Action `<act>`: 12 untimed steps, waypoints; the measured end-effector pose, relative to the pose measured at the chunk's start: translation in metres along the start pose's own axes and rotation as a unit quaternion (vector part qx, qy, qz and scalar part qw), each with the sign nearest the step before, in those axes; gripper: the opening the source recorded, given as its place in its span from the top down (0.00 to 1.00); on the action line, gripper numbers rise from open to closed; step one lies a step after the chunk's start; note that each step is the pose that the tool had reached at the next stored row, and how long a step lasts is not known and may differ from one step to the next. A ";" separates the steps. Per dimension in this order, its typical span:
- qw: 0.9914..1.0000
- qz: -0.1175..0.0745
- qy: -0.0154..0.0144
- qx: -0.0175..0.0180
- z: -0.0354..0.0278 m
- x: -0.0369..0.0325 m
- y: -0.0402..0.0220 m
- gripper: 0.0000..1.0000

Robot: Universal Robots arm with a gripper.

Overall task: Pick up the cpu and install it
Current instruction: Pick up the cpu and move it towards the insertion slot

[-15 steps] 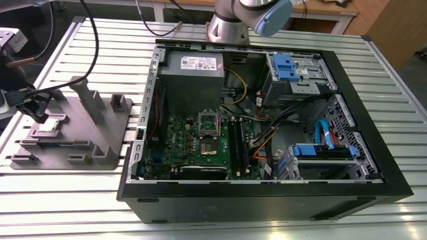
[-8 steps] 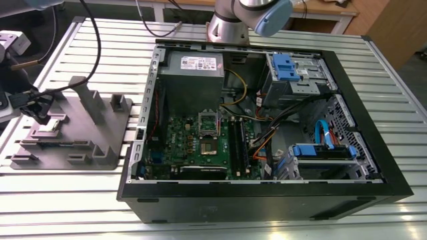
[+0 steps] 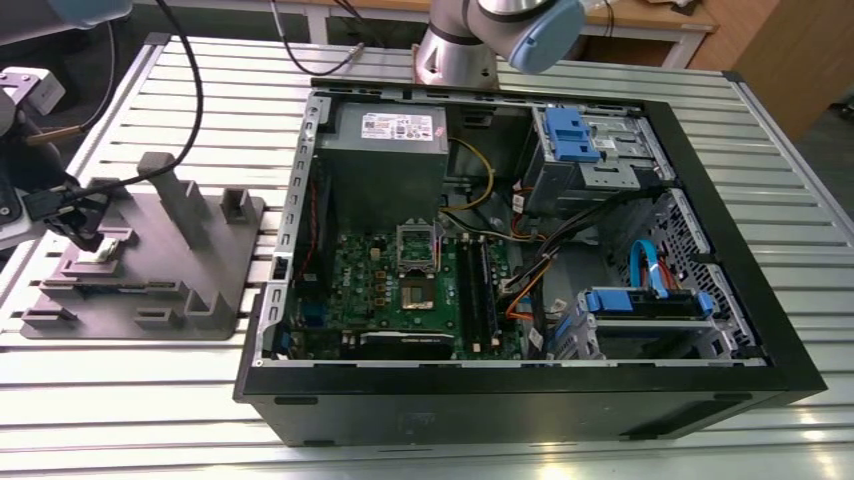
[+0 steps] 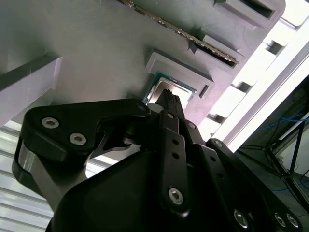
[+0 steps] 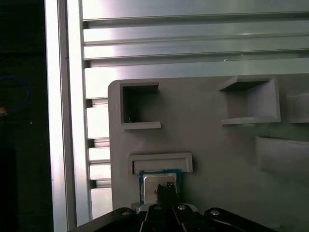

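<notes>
Second wrist view: the cpu is seen seated in a recess of the grey tray, with the gripper at its top, fingers drawn together. Since its edges are not clasped, the chip could be scuffed or tilted if pressed.

Exterior high; wrist views (close) share cpu.

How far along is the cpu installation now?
Nothing looks finished yet. The cpu lies in its recess on the grey tray, with the claw at its metal top; a grip I cannot confirm. Lifting it and seating it on the green board inside the computer case are not yet done.
</notes>
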State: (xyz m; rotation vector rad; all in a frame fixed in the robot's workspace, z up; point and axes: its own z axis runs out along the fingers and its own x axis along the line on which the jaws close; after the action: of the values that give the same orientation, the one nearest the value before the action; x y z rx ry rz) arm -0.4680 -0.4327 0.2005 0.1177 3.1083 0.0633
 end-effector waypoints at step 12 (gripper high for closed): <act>1.000 0.000 0.000 0.000 0.0034 0.0014 -0.0001 0.89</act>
State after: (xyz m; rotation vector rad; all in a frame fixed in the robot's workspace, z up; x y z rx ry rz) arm -0.4693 -0.4326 0.1971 0.1176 3.1078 0.0637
